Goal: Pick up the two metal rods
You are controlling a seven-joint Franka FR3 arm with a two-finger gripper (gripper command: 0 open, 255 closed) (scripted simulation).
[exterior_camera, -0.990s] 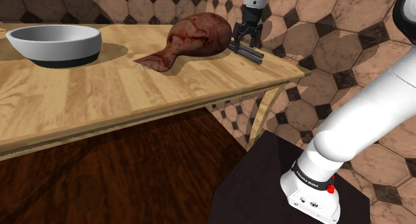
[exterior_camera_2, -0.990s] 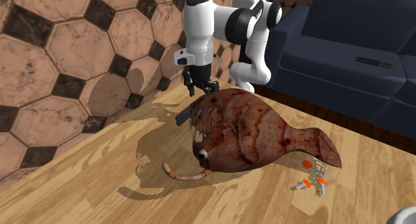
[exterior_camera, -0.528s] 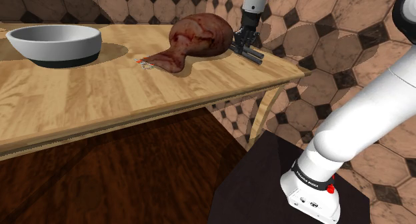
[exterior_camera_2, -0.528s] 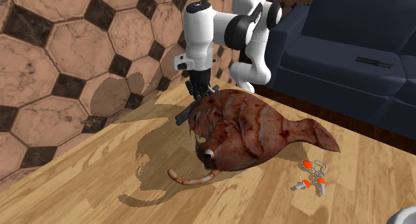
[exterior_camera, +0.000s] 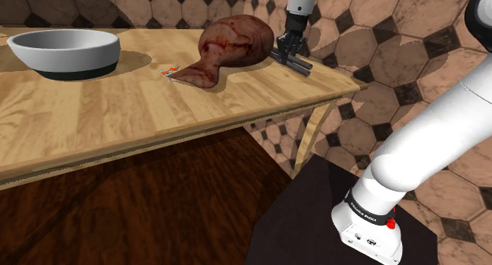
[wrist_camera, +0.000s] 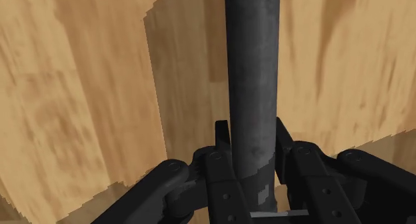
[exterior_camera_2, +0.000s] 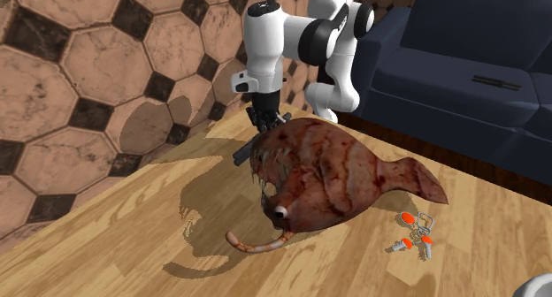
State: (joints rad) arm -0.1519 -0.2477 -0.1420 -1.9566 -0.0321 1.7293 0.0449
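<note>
**Grasp point.** In the wrist view the black two-finger gripper (wrist_camera: 252,126) has its fingers (wrist_camera: 218,159) pressed against either side of a round bar that runs straight away from the hand. This bar belongs to the dark grey metal rods (wrist_camera: 252,56), so the grip is made. Light wood grain shows behind it.

**Position of the rods.** In the shoulder view the rods (exterior_camera: 298,64) sit at the far corner of the light wooden table (exterior_camera: 118,113), directly beneath the gripper (exterior_camera: 287,49). They project towards that view's right. Whether they have left the surface cannot be told. In the second exterior view one dark end (exterior_camera_2: 241,154) shows just beside the gripper (exterior_camera_2: 265,120).

**Adjacent item.** A large red-brown fish figure (exterior_camera: 235,41) with a toothed mouth and tapering tail lies just beside the grasp point, very close to the rods.

**Farther items.**
- A small bunch of keys with orange tags (exterior_camera_2: 414,238) lies near the fish's tail.
- A white round bowl with a dark base (exterior_camera: 65,50) stands well apart, at the table's other end.
- A dark blue sofa (exterior_camera_2: 478,65) and a wall of octagonal brown tiles (exterior_camera_2: 80,65) stand beyond.

**Assessment.** The step in hand is judged to be the close of the grasp, with the lift outstanding. The next move calls for a straight vertical rise, clear of the fish's flank. It should also confirm that both rods come up together, not one alone.
</note>
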